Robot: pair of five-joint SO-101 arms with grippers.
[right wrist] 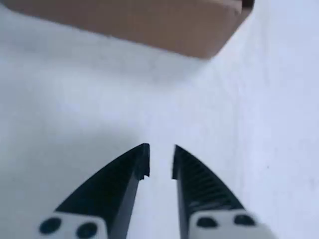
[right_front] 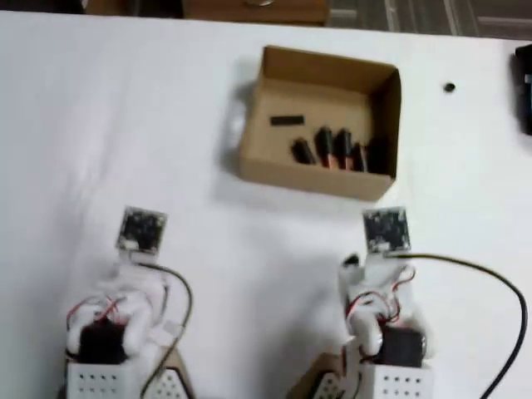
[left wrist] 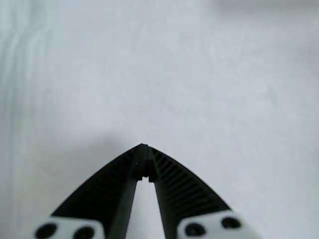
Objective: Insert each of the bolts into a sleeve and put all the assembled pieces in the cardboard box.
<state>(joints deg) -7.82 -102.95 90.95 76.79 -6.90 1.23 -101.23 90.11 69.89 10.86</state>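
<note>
The cardboard box [right_front: 264, 163] stands at the back middle of the white table. Inside it lie several dark bolt-and-sleeve pieces [right_front: 332, 150], some with orange sleeves, and a flat black strip [right_front: 287, 120]. Both arms sit folded at the near edge. My left gripper [left wrist: 144, 149] is shut, tips touching, over bare cloth with nothing in it. My right gripper [right wrist: 160, 157] stands slightly open and holds nothing, with the box's near wall [right wrist: 149, 25] a short way ahead of it.
A small dark round object [right_front: 449, 86] lies on the cloth to the right of the box. A black item [right_front: 524, 87] sits at the right edge. A cable [right_front: 499, 291] loops beside the right arm.
</note>
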